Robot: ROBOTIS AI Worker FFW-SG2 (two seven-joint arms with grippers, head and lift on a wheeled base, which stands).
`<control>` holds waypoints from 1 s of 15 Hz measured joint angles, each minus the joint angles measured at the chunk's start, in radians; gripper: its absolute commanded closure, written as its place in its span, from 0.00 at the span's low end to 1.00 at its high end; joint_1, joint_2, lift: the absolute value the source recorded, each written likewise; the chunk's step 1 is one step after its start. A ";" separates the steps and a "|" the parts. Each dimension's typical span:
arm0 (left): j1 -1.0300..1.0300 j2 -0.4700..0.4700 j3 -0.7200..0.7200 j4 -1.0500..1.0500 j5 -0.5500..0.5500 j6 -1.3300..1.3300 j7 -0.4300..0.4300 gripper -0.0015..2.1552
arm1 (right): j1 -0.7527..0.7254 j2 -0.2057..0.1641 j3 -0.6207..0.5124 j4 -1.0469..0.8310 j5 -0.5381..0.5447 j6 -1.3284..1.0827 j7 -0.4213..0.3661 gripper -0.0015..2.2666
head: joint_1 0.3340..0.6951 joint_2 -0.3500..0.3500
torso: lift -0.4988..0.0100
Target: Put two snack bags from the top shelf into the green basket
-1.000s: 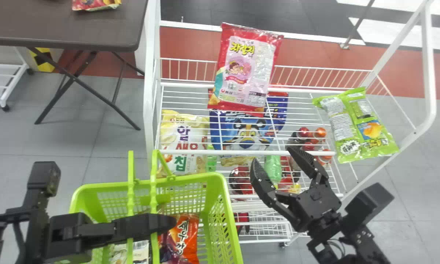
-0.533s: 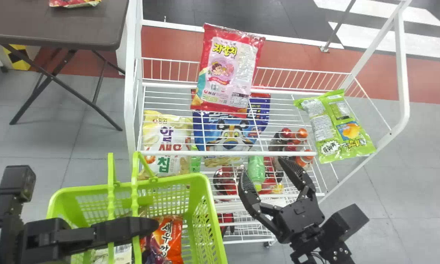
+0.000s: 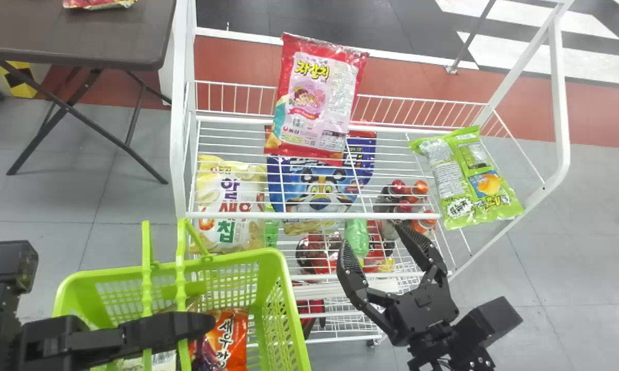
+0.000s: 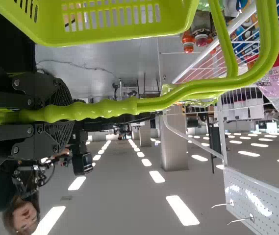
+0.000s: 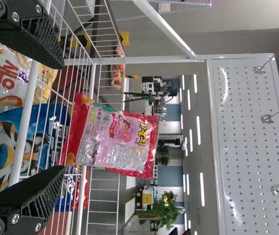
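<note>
The left gripper (image 3: 201, 325) is clamping the handles (image 3: 181, 281) of the green basket (image 3: 227, 258), while the right gripper (image 3: 373, 234) is hovering wide open and empty in front of the top shelf (image 3: 309, 215), where the red-and-pink snack bag (image 3: 314, 103) and green snack bag (image 3: 469, 178) are resting well apart

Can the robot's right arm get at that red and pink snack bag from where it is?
Probably, yes. The right gripper is open near the top shelf's front rail, facing the bag, and nothing seems to block the way above the wires.
</note>
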 measured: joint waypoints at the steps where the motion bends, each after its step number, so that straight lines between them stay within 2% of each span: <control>1: 0.000 -0.002 0.000 -0.001 0.000 0.000 0.002 0.99 | 0.000 0.000 -0.002 0.003 -0.003 -0.002 0.000 0.04 | 1.00 0.16 | 0.98; 15: 0.009 -0.011 0.006 -0.018 -0.003 0.000 0.005 0.99 | 0.002 0.000 -0.020 0.013 -0.014 -0.013 -0.006 0.04 | 1.00 0.12 | 0.98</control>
